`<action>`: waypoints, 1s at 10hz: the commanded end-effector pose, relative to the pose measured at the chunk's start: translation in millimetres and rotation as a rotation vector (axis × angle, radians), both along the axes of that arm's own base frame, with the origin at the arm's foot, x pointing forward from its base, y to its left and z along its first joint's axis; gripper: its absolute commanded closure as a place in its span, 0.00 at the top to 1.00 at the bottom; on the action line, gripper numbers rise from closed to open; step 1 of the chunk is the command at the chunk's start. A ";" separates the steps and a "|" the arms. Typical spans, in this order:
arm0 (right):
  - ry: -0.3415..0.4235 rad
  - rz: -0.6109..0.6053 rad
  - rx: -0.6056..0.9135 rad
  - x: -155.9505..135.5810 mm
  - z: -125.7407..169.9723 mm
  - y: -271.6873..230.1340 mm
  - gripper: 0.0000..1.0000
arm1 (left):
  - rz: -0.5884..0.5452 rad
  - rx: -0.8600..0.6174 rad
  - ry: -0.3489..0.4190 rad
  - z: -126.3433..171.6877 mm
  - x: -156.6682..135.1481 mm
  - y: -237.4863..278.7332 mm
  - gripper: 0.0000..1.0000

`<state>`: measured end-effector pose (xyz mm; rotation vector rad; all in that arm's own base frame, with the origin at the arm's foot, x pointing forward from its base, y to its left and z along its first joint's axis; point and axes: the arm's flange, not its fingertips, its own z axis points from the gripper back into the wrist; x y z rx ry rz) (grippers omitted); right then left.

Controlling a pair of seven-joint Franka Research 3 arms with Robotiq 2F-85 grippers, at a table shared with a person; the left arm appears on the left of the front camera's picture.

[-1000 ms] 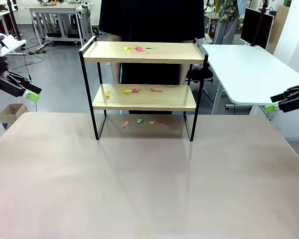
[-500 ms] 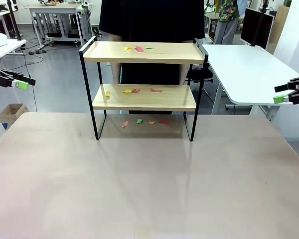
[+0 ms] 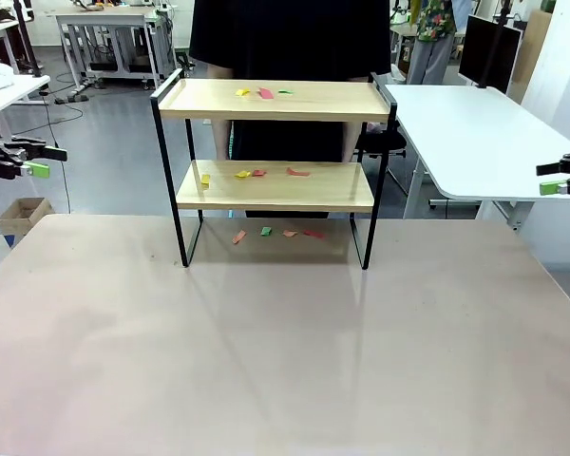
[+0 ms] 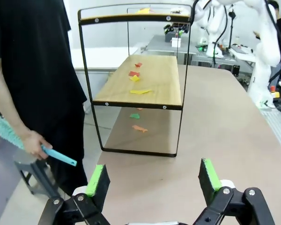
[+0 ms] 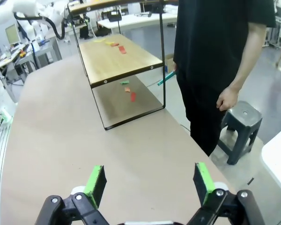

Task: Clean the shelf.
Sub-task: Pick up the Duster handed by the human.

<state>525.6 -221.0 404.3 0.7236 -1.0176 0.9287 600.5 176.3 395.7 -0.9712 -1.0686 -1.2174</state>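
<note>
The shelf (image 3: 275, 100) stands at the table's far side, two light wooden boards in a thin black frame; it appears too in the left wrist view (image 4: 150, 77) and the right wrist view (image 5: 119, 56). Small coloured scraps (image 3: 264, 93) lie on the top board, more scraps (image 3: 256, 173) on the lower board, and several on the table beneath (image 3: 275, 232). My left gripper (image 3: 33, 160) hangs open off the table's left edge, empty (image 4: 152, 180). My right gripper (image 3: 562, 179) is open off the right edge, empty (image 5: 150, 180). A person behind the shelf holds a teal duster (image 4: 18, 140).
The beige table (image 3: 285, 351) spreads bare in front of the shelf. A white table (image 3: 475, 133) stands at the right, a grey stool (image 5: 241, 126) beside the person. A cardboard box (image 3: 24, 214) sits on the floor at left.
Both grippers have drawn outward toward the picture's edges, staying open. The shelf and the scraps have not moved.
</note>
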 end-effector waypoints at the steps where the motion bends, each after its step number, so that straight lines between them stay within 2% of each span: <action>1: -0.057 0.018 0.054 9.1 -7.1 -5.9 1.00 | -0.046 -0.056 -0.057 -5.1 7.9 3.2 1.00; 5: -0.107 0.005 0.118 7.9 -19.3 -18.4 1.00 | -0.057 -0.083 -0.060 -19.7 10.7 -1.1 1.00; 10: -0.171 -0.004 0.166 6.3 -10.7 -23.7 1.00 | -0.061 -0.156 -0.095 -15.0 6.8 1.3 1.00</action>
